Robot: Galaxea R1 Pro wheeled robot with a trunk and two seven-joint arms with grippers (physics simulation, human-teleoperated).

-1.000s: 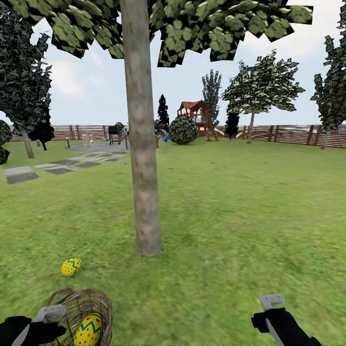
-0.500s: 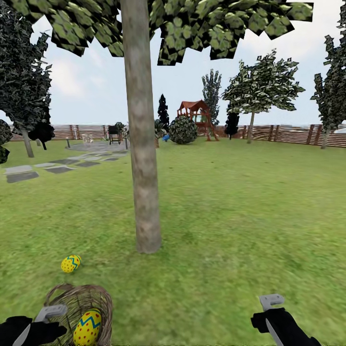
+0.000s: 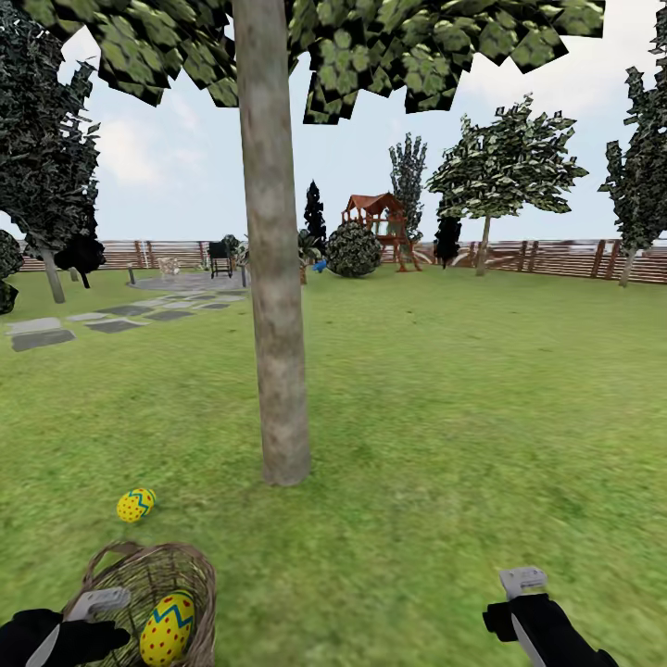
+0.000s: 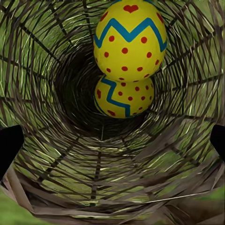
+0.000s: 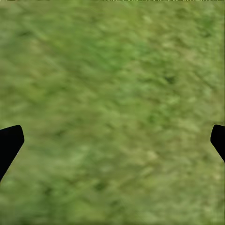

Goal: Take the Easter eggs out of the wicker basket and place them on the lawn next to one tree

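Note:
A thick grey-brown tree [image 3: 275,306] stands on the lawn [image 3: 445,417] just ahead. One yellow Easter egg [image 3: 136,505] lies on the grass left of the trunk's foot. The wicker basket [image 3: 153,579] sits at the near left with an egg [image 3: 168,630] showing inside. My left gripper [image 3: 79,621] hovers at its rim. The left wrist view looks into the basket [image 4: 56,154], where two eggs lie, one [image 4: 130,40] nearer and one [image 4: 123,96] deeper. My left gripper [image 4: 112,143] is open and holds nothing. My right gripper [image 3: 521,602] [image 5: 112,143] is open over bare grass.
Grey paving slabs [image 3: 111,324] and a grill lie far left. A wooden fence [image 3: 556,259] bounds the garden, with a playhouse [image 3: 375,218], a bush and other trees [image 3: 500,167] at the back. Open grass stretches right of the trunk.
The whole head view has shifted slightly upward, so more of the basket and its egg shows. That is camera motion; both grippers keep their places in the picture.

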